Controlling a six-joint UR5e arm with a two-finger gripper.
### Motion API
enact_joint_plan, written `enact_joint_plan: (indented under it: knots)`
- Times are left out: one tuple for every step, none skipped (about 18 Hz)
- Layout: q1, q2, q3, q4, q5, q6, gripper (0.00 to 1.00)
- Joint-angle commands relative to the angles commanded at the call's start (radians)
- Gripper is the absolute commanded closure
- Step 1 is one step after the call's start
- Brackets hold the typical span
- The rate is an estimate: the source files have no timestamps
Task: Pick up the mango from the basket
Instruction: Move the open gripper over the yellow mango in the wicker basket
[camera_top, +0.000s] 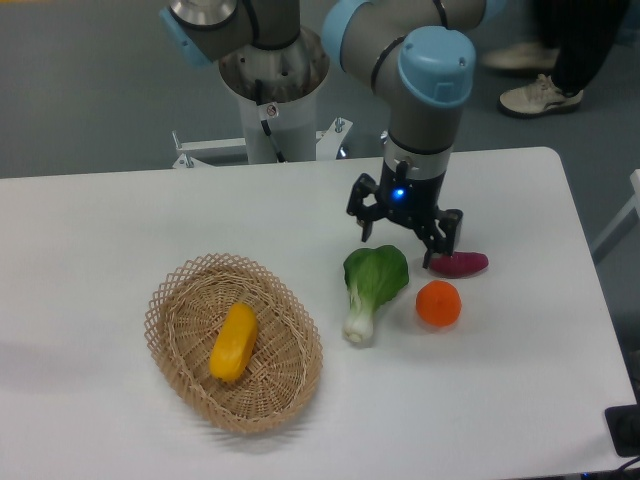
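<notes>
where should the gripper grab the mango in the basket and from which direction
Probably from straight above, fingers closing across the mango's narrow middle. It lies flat and alone in the basket, long axis running near-to-far, and the raised rim blocks side approaches. The gripper is open.
</notes>
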Motion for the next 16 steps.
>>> enact_joint_plan:
  knots:
    - [-0.026, -0.002, -0.002, 0.002, 0.002, -0.048, 0.00]
    - [-0.051, -0.008, -0.002, 0.003, 0.002, -0.098, 0.00]
    - [-0.075, -0.014, -0.002, 0.011, 0.002, -0.146, 0.00]
    - [-0.098, -0.023, -0.002, 0.026, 0.002, -0.196, 0.00]
    - [-0.124, -0.040, -0.002, 0.049, 0.002, -0.241, 0.00]
    - [-0.152, -0.054, -0.002, 0.073, 0.003, -0.284, 0.00]
    - [-0.175, -0.067, -0.002, 0.098, 0.003, -0.327, 0.00]
    - [-0.195, -0.081, -0.002, 0.127, 0.002, -0.368, 0.00]
    - [-0.215, -0.096, -0.002, 0.159, 0.002, -0.410, 0.00]
    - [-0.236, -0.115, 0.000, 0.194, 0.002, -0.445, 0.00]
    - [-0.258, -0.133, 0.000, 0.225, 0.002, -0.477, 0.00]
    - [-0.276, -0.156, 0.000, 0.247, 0.005, -0.500, 0.00]
    - [-0.293, -0.176, 0.000, 0.256, 0.009, -0.517, 0.00]
    - [-0.305, -0.192, 0.003, 0.261, 0.012, -0.530, 0.00]
    - [-0.312, -0.199, 0.009, 0.262, 0.011, -0.546, 0.00]
    - [-0.318, -0.204, 0.009, 0.265, 0.012, -0.553, 0.00]
